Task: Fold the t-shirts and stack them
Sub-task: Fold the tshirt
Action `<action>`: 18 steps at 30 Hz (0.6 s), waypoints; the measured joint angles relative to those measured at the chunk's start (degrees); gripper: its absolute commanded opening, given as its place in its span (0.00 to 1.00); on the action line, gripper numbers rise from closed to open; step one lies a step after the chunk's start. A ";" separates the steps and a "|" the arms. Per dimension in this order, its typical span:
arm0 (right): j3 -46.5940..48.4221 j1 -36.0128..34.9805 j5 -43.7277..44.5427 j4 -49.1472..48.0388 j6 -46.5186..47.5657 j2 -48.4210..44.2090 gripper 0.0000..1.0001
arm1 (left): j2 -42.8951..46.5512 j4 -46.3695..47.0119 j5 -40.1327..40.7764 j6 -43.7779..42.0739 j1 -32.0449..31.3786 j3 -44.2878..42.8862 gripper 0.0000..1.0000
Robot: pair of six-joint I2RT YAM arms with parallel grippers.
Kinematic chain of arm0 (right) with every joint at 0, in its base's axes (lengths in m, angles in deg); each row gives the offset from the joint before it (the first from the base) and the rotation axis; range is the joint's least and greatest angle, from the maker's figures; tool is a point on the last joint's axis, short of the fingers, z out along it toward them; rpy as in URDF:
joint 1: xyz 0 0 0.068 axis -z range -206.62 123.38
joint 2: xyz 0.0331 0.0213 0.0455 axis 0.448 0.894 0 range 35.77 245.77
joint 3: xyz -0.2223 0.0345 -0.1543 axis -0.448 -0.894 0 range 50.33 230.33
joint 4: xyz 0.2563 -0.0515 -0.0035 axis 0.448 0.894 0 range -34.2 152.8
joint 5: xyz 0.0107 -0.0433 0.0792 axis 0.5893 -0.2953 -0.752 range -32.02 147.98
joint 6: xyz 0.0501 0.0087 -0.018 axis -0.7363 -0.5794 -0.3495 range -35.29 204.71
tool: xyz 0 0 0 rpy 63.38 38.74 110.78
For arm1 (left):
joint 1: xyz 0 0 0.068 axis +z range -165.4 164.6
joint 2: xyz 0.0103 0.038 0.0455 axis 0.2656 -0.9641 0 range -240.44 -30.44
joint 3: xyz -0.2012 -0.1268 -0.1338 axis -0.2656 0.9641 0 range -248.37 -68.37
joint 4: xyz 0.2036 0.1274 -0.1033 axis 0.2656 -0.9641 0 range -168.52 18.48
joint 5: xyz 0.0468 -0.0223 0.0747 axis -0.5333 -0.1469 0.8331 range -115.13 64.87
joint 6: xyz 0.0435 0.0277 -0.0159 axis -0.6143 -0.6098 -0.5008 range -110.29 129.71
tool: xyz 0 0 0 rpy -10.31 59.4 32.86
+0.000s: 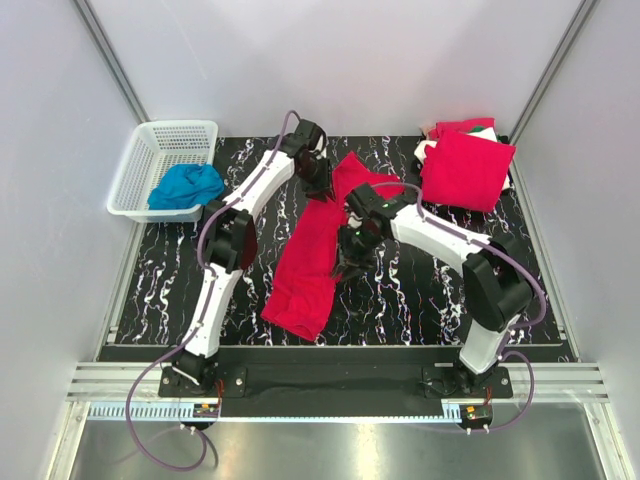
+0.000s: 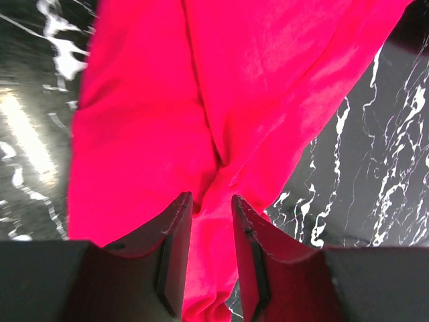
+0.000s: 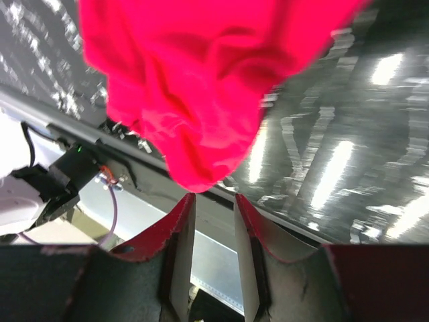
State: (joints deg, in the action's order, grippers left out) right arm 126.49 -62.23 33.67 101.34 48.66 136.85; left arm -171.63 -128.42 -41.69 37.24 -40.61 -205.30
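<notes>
Top external view: a black, white-veined table (image 1: 180,290) is seen, with both arms reached in over its middle.
Loose shirt: a red t-shirt (image 1: 310,260) is laid out as a long band, slanting from the middle of the far edge down toward the near edge.
Stack: a stack of folded t-shirts (image 1: 465,170) is placed at the far right corner, red on top, with white and green shown at its far side.
Left gripper: the left gripper (image 2: 211,198) is held over the far end of the red t-shirt. Its fingers are parted by a narrow gap with red cloth seen in it, though whether the pads touch the cloth cannot be told.
Right gripper: the right gripper (image 3: 214,198) is set at the shirt's right edge, about midway along. Its fingers are parted and nothing is pinched, with a bunched red fold just beyond the tips.
Far left corner: a white basket (image 1: 130,170) is placed there, with a blue cloth (image 1: 188,186) inside it.
</notes>
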 measured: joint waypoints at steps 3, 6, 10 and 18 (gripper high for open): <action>0.00 -4.04 -0.44 -2.67 -2.34 1.11 0.37 | -1.36 0.44 -1.33 0.02 -0.20 0.00 0.34; -0.76 -7.89 -0.94 -5.51 -4.50 2.97 0.37 | -2.73 1.22 -1.99 0.02 -0.35 -0.39 0.34; -2.82 -10.36 -0.94 -7.02 -6.45 4.66 0.37 | -4.68 1.79 -2.19 -0.02 -0.31 -1.05 0.33; -4.13 -10.56 -0.26 -8.28 -7.89 5.70 0.37 | -6.97 1.79 -1.51 -0.04 0.13 -1.09 0.26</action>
State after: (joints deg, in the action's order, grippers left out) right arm 122.36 -72.79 33.40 93.05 40.77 142.55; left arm -178.60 -126.63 -43.20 37.20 -40.48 -206.39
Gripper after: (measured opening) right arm 0.367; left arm 0.283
